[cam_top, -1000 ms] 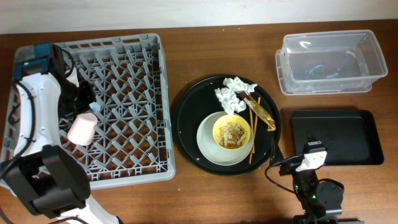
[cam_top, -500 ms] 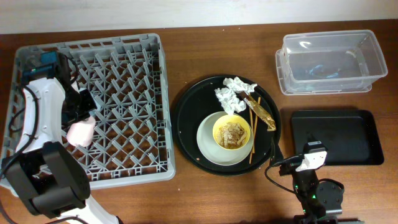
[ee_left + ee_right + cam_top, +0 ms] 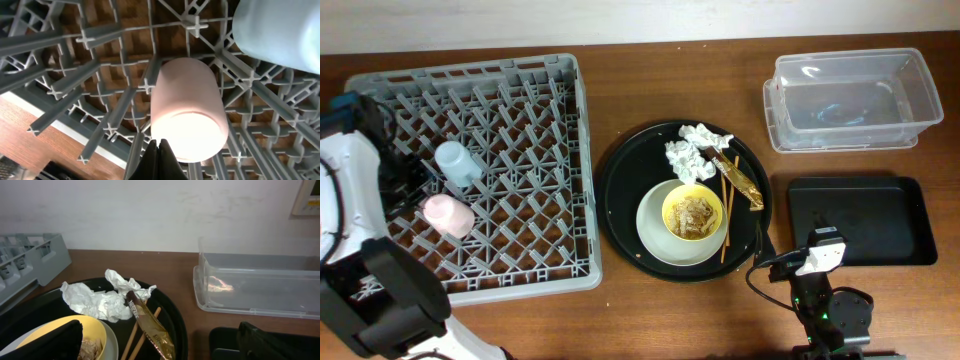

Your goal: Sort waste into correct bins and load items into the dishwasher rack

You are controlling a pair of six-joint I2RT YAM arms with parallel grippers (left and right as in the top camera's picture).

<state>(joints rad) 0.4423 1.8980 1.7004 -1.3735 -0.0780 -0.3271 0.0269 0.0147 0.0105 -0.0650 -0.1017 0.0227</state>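
My left tool (image 3: 158, 152) pinched together just beside pink cup (image 3: 187, 107) lying in rack (image 3: 525, 235), my right tool (image 3: 159, 330) spread wide

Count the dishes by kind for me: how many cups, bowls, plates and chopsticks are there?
cups: 2 (blue cup, pink cup)
yellow bowl: 1
plate: 1
chopsticks: 2
total: 6

We see the pink cup (image 3: 450, 214) and blue cup (image 3: 457, 162) crowding the left side of the rack (image 3: 582, 180); its pegs stand bare rightward. A narrow strip of counter (image 3: 620, 310) separates rack and round tray (image 3: 612, 190). The clear tub (image 3: 771, 105) is open-topped.
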